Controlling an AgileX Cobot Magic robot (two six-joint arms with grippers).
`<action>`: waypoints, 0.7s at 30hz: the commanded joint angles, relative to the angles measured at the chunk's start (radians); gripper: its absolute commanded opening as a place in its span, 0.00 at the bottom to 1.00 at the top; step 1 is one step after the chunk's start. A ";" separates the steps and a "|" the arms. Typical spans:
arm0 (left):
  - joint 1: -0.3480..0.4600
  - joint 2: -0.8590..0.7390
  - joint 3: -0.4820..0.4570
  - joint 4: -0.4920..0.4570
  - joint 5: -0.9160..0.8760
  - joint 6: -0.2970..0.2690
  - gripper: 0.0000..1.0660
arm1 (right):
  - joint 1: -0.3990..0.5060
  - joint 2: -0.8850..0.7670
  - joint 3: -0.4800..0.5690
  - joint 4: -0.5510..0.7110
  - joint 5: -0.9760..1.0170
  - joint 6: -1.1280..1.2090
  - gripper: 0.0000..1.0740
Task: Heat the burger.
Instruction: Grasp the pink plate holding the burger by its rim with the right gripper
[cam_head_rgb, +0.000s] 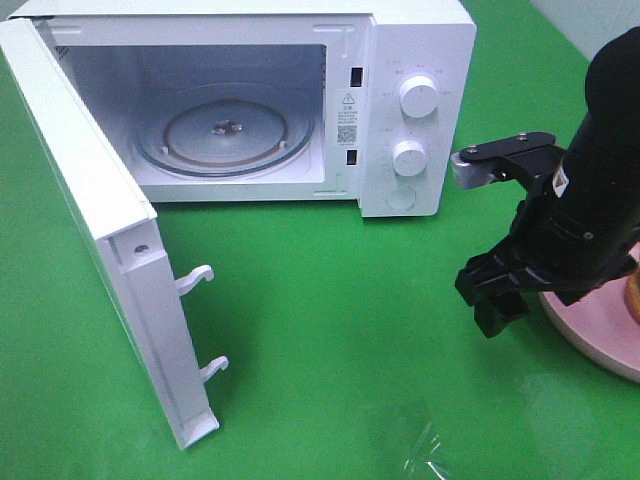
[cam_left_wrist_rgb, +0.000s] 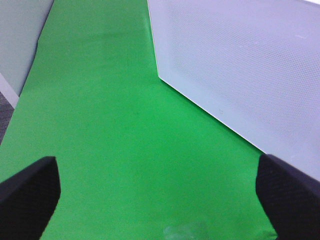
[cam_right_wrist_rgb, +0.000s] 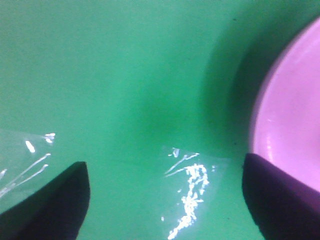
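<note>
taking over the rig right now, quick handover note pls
Left gripper: jaws open, empty, beside the microwave door.
Right gripper: jaws open, empty, low beside the pink plate.
Burger: only a sliver shows at the right edge, apparently on that plate.
Done: door open, turntable bare.
Left: burger into the microwave, shut door, start heating.

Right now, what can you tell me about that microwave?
The microwave is a white, boxy, plastic-looking oven standing on the green table. Its door is swung wide open, two latch hooks showing on its edge. Inside lies a bare round glass turntable. Two round knobs sit on its front panel.
</note>
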 joint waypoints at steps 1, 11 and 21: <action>0.003 -0.020 0.003 -0.005 -0.006 -0.005 0.94 | -0.052 -0.005 -0.003 -0.050 0.032 -0.013 0.80; 0.003 -0.020 0.003 -0.005 -0.006 -0.005 0.94 | -0.173 -0.005 -0.003 -0.041 -0.019 -0.012 0.78; 0.003 -0.020 0.003 -0.005 -0.006 -0.005 0.94 | -0.230 0.024 -0.003 -0.034 -0.071 -0.012 0.76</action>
